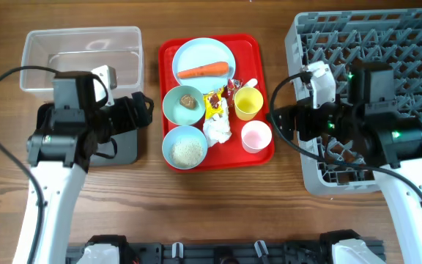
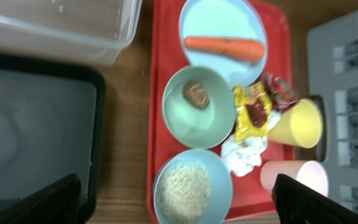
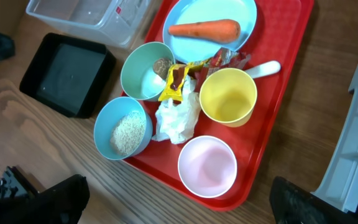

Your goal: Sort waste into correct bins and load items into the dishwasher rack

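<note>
On the red tray a light blue plate holds an orange carrot. One blue bowl holds a brown lump; the other holds rice. Wrappers, a tissue, a yellow cup, a pink cup and a white spoon lie between. My left gripper is open and empty above the black tray's right edge. My right gripper is open and empty, just to the right of the red tray.
A clear tub stands at the back left. A black tray lies in front of it, mostly under my left arm. The grey dishwasher rack fills the right side, under my right arm.
</note>
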`<state>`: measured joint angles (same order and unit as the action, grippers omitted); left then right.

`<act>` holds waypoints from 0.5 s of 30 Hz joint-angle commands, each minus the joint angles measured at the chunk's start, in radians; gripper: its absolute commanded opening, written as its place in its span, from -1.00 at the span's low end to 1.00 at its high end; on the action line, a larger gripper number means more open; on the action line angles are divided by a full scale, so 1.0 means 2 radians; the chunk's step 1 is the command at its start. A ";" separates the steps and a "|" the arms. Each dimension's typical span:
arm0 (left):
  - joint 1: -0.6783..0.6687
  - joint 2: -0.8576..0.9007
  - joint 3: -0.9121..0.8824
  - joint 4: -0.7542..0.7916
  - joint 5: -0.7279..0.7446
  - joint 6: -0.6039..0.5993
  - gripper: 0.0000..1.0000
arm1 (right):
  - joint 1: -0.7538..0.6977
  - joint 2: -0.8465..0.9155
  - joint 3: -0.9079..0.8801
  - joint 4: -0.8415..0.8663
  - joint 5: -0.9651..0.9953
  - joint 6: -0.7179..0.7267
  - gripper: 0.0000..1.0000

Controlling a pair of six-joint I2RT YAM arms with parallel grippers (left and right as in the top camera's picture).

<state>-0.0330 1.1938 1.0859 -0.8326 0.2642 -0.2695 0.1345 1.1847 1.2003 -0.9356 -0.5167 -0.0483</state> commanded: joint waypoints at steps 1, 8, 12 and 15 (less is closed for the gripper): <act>-0.008 0.039 0.009 -0.007 0.010 -0.002 0.93 | 0.001 0.000 0.009 0.002 0.002 0.012 0.93; -0.076 0.113 0.009 -0.003 -0.037 0.003 0.91 | 0.001 0.000 0.009 -0.004 0.016 0.012 0.97; -0.105 0.158 0.009 0.006 -0.042 0.003 0.82 | 0.001 0.001 0.009 -0.006 0.037 0.013 0.98; -0.112 0.191 0.009 0.006 -0.045 0.003 0.75 | 0.001 0.001 0.009 -0.006 0.042 0.013 0.97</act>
<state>-0.2413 1.5131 1.0863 -0.8227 0.2024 -0.2684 0.1345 1.1851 1.2003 -0.9459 -0.4648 -0.0307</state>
